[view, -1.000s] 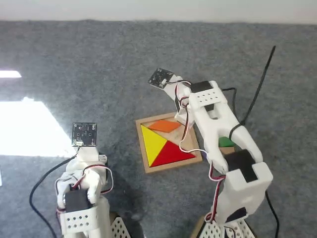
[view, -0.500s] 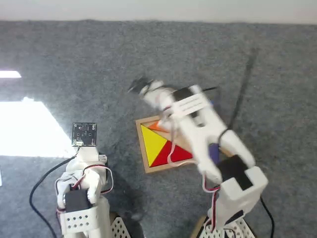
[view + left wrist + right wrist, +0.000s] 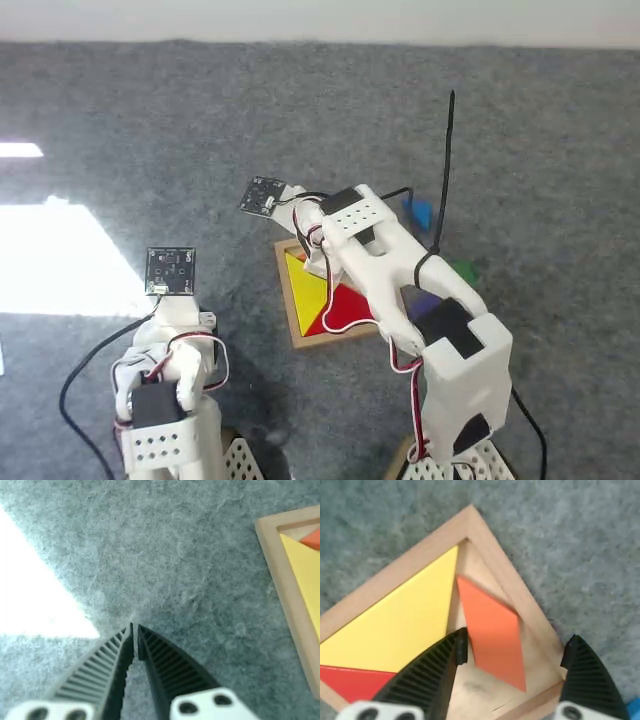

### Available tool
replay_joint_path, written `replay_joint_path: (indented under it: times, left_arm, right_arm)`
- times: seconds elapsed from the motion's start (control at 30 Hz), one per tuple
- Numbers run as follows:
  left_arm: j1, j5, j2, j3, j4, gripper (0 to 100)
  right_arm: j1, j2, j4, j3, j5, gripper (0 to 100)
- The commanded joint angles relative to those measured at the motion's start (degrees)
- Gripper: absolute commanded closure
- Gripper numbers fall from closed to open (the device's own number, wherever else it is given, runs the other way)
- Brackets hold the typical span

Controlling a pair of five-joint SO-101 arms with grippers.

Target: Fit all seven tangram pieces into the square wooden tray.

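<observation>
On the grey felt-covered desk, the square wooden tray lies in front of the right arm and to the right of the left arm. Inside it, the large yellow triangular piece sits against the left wall and the large red triangular piece against the near wall; the two touch along one edge. The orange parallelogram piece lies in the tray's far part, between the yellow piece and the rim. The right hand is above it, one finger on each side. On the desk to the right of the tray, the blue piece lies farthest back and the green piece nearer. The purple piece is nearest, partly under the right arm. The left hand is over the desk left of the tray, fingers together.
</observation>
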Motion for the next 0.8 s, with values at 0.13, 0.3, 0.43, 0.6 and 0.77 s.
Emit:
replay_joint_path:
  times: [0.13, 0.3, 0.43, 0.6, 0.77]
  left_arm:
    - [-0.44, 0.00, -1.05, -0.75, 0.18, 99]
    - [-0.44, 0.00, -1.05, -0.75, 0.18, 99]
    - [-0.44, 0.00, -1.05, -0.75, 0.18, 99]
    - [-0.44, 0.00, -1.05, -0.75, 0.18, 99]
    - [-0.44, 0.00, -1.05, -0.75, 0.18, 99]
  right_arm:
    - [4.18, -0.04, 0.66, -2.29, -0.70, 79.9]
    - [4.53, -0.22, 1.27, -2.29, -0.62, 80.1]
    - [4.62, -0.66, 5.32, -2.20, -0.62, 80.3]
    - [4.35, -8.22, 6.55, -1.49, -7.65, 80.2]
    - [4.35, -21.93, 3.74, 8.53, -11.69, 80.1]
